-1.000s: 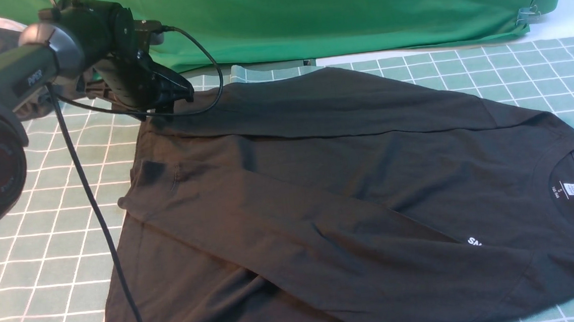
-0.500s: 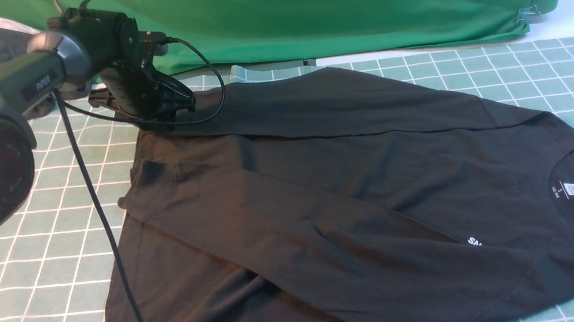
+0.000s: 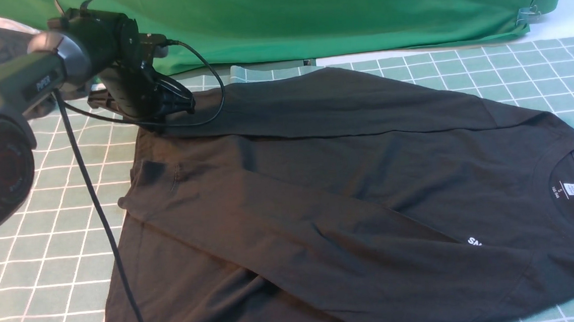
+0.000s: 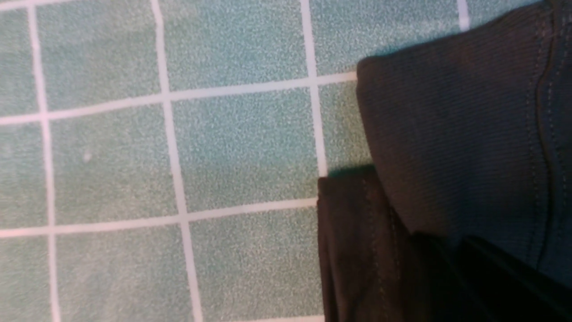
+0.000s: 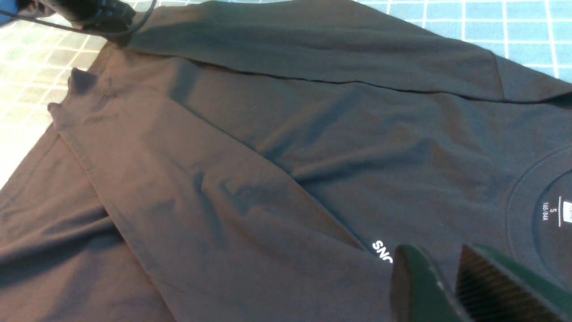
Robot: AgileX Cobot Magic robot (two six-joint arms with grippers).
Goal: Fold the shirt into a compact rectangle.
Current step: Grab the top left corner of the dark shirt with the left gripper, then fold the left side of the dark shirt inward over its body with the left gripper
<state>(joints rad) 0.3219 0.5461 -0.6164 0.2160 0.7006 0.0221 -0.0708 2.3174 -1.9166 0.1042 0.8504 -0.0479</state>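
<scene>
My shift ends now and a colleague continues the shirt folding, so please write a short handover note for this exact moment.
Left tool: shut at the far left corner of the shirt, by the cuff of the far sleeve; whether it pinches cloth is unclear.
Right tool: slightly open, empty, over the shirt near the chest lettering.
Shirt: flat on the checked mat, collar to the right.
Done: both sleeves laid across the body.
Left: fold the body into a compact rectangle.

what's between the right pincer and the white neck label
Only the shirt, its black fabric and collar ribbing, separates right pincer from neck label; right wrist view shows it.
</scene>
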